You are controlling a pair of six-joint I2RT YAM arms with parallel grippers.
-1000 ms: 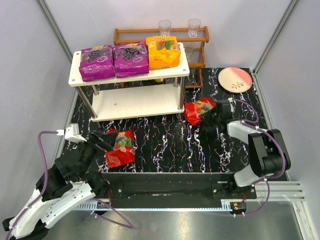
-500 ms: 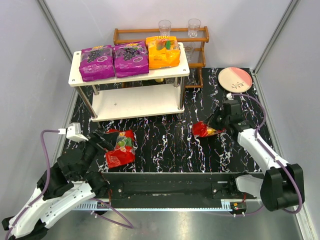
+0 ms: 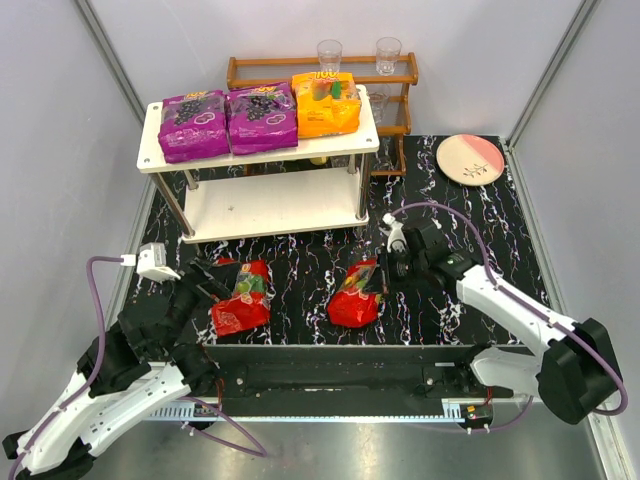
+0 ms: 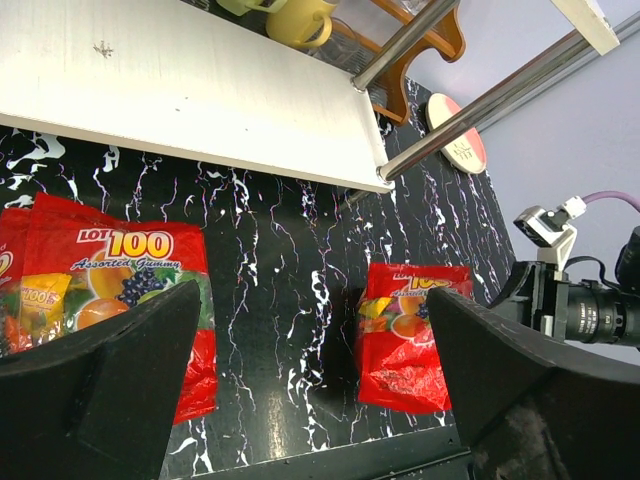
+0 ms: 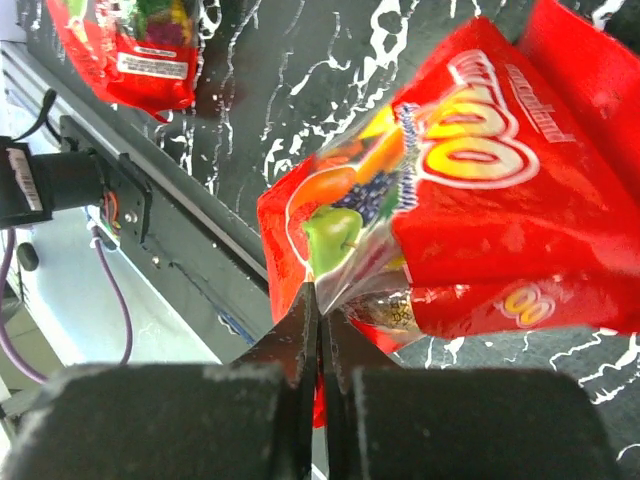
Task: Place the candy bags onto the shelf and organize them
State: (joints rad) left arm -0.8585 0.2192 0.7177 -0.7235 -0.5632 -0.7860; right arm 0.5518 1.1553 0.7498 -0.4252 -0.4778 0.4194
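Note:
The white shelf (image 3: 152, 155) stands at the back left. Two purple candy bags (image 3: 193, 125) (image 3: 262, 115) and an orange one (image 3: 325, 103) lie in a row on its top board. My right gripper (image 3: 385, 270) is shut on a fold of a red bag (image 3: 355, 297), which hangs low over the table's front middle. In the right wrist view its fingertips (image 5: 322, 300) pinch the clear plastic of that bag (image 5: 480, 200). A second red bag (image 3: 240, 297) lies flat at the front left. My left gripper (image 3: 212, 283) is wide open beside it, holding nothing (image 4: 315, 400).
The shelf's lower board (image 3: 270, 205) is bare. Behind the shelf stands a brown wooden rack (image 3: 395, 75) with clear glasses and yellow cups (image 4: 300, 20). A pink plate (image 3: 469, 159) lies at the back right. The black mounting rail (image 3: 330, 380) runs along the near edge.
My right gripper closed on the red bag near the shelf's right leg and carried it left and nearer, to the front middle. The left arm has barely moved.

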